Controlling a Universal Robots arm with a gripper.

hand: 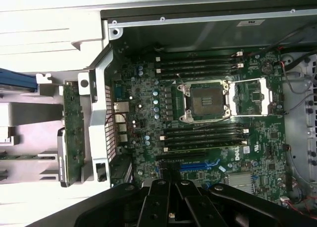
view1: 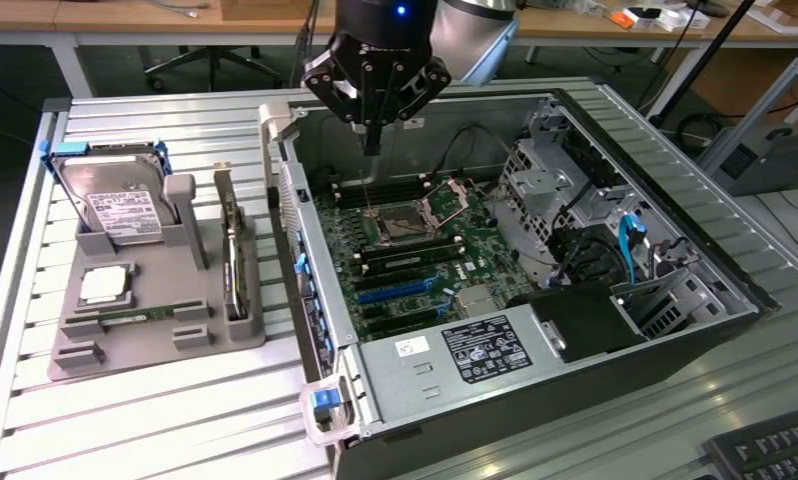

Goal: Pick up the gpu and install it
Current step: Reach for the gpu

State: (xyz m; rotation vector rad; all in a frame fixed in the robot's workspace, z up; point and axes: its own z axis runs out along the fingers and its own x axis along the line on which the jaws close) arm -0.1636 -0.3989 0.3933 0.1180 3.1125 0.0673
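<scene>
The gpu (view1: 235, 262) is a thin dark circuit card standing on edge in the grey holder (view1: 159, 345), on the exterior view's left of the open computer case (view1: 533, 350). In the wrist view the gpu (hand: 72, 130) shows as a green board with a silvery bracket, just outside the case's rear wall. My gripper (view1: 370, 146) hangs over the far part of the case, above the motherboard (view1: 419, 250), well apart from the card. Its black fingers (hand: 159, 203) are shut together with nothing between them.
The holder also carries a silver hard drive (view1: 119, 208), a square processor (view1: 103, 285) and a short green memory stick (view1: 139, 315). Inside the case are an open processor socket (hand: 205, 101), blue card slots (hand: 195, 165), a power supply (view1: 486, 350) and drive cages (view1: 573, 190).
</scene>
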